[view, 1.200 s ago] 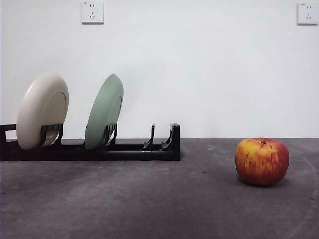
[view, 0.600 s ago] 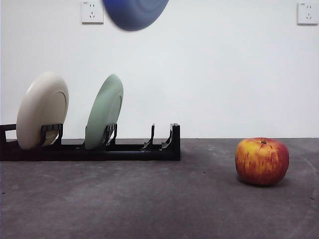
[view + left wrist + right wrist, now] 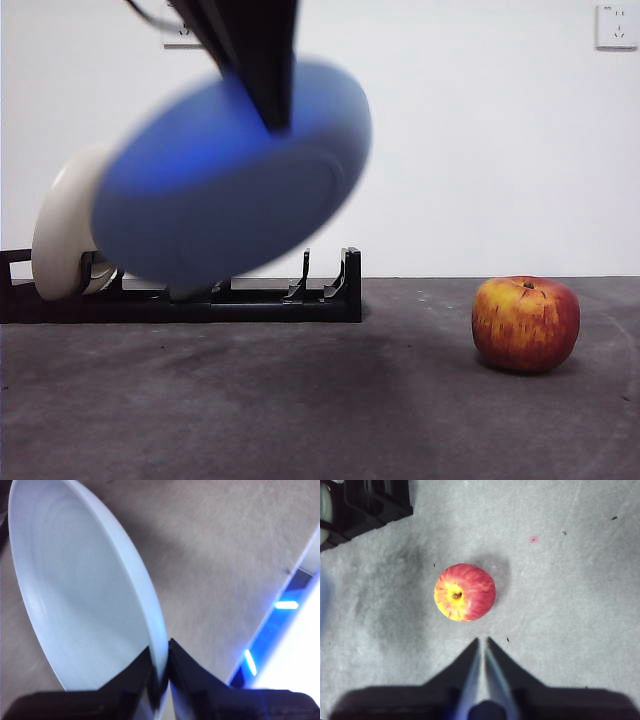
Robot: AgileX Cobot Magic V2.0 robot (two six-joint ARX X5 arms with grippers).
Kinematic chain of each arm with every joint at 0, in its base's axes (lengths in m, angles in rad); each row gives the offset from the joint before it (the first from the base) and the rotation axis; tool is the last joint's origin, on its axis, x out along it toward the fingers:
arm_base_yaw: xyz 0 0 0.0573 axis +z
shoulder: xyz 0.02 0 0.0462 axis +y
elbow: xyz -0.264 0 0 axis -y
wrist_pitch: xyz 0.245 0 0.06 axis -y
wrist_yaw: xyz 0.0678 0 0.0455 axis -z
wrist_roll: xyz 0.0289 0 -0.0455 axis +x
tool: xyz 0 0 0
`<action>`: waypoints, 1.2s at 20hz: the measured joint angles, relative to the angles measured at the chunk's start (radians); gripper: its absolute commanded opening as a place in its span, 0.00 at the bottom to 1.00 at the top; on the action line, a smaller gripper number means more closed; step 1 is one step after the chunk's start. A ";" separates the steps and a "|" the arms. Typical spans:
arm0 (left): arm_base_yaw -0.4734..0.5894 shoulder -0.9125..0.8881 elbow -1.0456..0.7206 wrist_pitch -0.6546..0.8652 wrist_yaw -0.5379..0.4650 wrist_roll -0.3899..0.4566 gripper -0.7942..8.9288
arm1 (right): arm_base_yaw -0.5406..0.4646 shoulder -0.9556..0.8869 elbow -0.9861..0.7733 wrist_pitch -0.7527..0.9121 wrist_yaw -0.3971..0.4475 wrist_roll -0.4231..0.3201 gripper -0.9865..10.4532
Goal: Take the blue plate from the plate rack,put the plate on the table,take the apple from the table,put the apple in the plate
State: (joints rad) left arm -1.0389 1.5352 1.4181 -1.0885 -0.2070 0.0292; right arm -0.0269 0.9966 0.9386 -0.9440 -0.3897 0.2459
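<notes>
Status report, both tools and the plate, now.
Left tool shut on blue plate, airborne, tilted, before the plate rack. Right tool shut, above apple. Table under plate.

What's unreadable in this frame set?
- Pale green plate: front view, hidden behind the blue plate.
- Blue plate's rim detail: front view, motion-blurred.
- Plate rack: middle slots hidden by the blue plate.
- Left gripper: shut on the plate; jaw tips hidden by its rim.
- Right gripper height above the apple: unclear.

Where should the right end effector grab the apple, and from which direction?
Across the apple's round middle, coming straight down from above. It sits upright on the table, stem up, nothing beside it, and the right end effector already hangs over it; the jaws would need to spread past its sides.
</notes>
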 measured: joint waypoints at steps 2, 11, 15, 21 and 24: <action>-0.006 0.022 -0.076 0.068 -0.001 0.014 0.07 | 0.017 0.000 0.000 0.002 0.001 -0.004 0.15; -0.025 0.244 -0.094 0.164 -0.083 0.185 0.07 | 0.083 0.000 0.000 0.069 0.044 -0.010 0.15; -0.025 0.271 -0.089 0.171 -0.095 0.188 0.15 | 0.085 0.000 0.000 0.072 0.095 -0.021 0.15; -0.023 0.287 -0.091 0.172 -0.048 0.148 0.48 | 0.085 0.005 0.000 0.074 0.103 -0.032 0.34; -0.023 0.287 -0.091 0.170 -0.048 0.141 0.51 | 0.087 0.041 0.000 0.074 0.102 -0.033 0.53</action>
State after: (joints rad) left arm -1.0615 1.8221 1.3273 -0.9188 -0.2546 0.1703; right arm 0.0597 1.0374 0.9390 -0.8700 -0.2874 0.2131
